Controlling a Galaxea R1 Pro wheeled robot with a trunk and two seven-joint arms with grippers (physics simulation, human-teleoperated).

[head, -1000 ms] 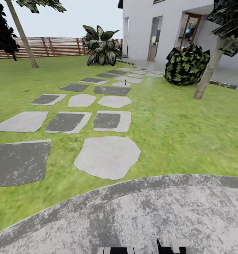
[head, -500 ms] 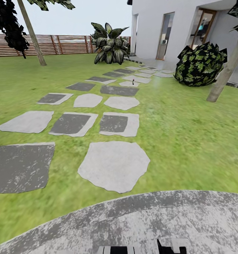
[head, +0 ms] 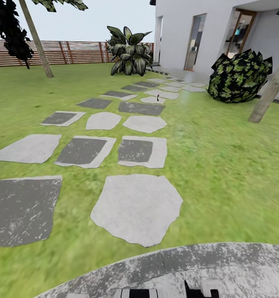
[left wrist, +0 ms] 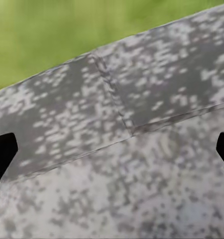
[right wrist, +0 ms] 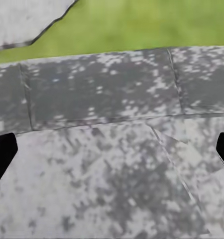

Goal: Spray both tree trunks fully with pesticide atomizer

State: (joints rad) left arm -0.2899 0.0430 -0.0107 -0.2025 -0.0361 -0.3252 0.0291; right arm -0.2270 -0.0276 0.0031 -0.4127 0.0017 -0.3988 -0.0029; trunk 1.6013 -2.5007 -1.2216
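The pesticide atomizer (head: 157, 98) is a tiny dark bottle standing far ahead on a pale stepping stone of the garden path. One tree trunk (head: 36, 41) leans at the far left before the fence, and the other tree trunk (head: 268, 94) rises at the right edge by the house. In the left wrist view my left gripper (left wrist: 112, 152) is open over mottled grey paving (left wrist: 142, 164), dark fingertips (left wrist: 2, 154) wide apart. My right gripper (right wrist: 112, 149) is likewise open over grey paving, with nothing between its fingers (right wrist: 1, 152).
Grey stepping stones (head: 135, 207) lead across the lawn (head: 222, 165) toward the white house (head: 176, 29). A round dark bush (head: 238, 76) stands beside the right tree, a broad-leaved plant (head: 129, 51) by the slatted fence (head: 73, 51). A curved grey paved patch (head: 205, 269) lies underfoot.
The whole head view has shifted: the camera has advanced and turned slightly, so stones and paved patch sit lower and the right trunk is nearer the edge. The things themselves have not moved.
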